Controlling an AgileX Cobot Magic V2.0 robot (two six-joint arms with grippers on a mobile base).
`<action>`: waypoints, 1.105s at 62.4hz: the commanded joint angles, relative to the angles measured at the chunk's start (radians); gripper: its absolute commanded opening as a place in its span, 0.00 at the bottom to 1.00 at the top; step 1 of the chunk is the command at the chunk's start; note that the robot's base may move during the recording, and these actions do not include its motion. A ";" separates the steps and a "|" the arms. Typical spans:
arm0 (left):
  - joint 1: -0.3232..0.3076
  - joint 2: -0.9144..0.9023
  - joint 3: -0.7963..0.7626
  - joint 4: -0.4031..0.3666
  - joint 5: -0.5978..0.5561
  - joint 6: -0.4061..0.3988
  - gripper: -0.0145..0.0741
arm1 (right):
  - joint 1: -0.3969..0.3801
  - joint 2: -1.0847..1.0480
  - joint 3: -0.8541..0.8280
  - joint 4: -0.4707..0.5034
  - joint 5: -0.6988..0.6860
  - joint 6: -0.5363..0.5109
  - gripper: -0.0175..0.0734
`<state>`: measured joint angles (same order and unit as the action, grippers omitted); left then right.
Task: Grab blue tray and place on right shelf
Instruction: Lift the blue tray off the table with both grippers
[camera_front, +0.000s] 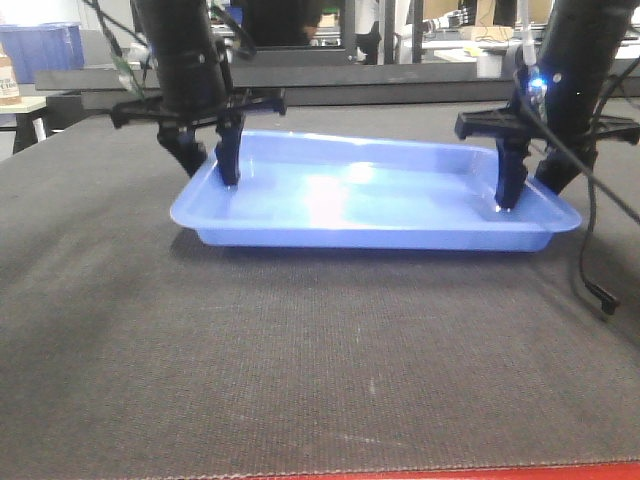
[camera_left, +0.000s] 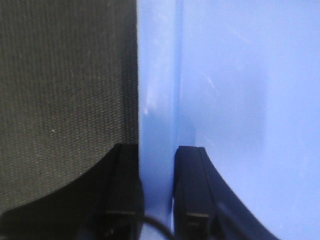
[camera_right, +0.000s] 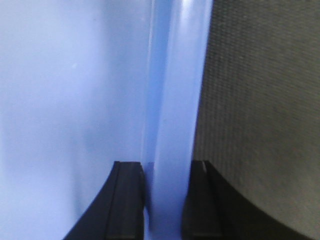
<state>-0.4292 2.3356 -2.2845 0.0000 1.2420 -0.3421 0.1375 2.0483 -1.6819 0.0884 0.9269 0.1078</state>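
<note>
Left gripper (camera_front: 210, 172) and right gripper (camera_front: 530, 195) (arms upright) pinch opposite rims of the blue tray (camera_front: 370, 195).

Shallow glossy blue tray (camera_front: 375, 195), upright, on dark woven tabletop (camera_front: 300, 350)

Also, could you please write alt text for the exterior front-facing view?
A shallow blue tray lies on a dark woven table top, its left rim gripped by the left end effector and its right rim by the right end effector.

Front wide — wrists near blue tray (camera_front: 380, 195)
</note>
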 joint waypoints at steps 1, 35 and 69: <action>-0.004 -0.140 -0.046 0.009 0.097 0.025 0.12 | 0.003 -0.127 -0.029 -0.003 0.012 -0.013 0.26; 0.036 -0.565 0.443 0.014 0.097 0.103 0.12 | 0.143 -0.402 -0.029 -0.039 0.124 0.031 0.26; 0.036 -0.860 0.566 0.000 0.097 0.037 0.12 | 0.280 -0.571 -0.016 -0.113 0.246 0.060 0.26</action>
<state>-0.3887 1.5391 -1.6962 0.0140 1.2545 -0.3178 0.4063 1.5520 -1.6739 0.0000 1.1988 0.1973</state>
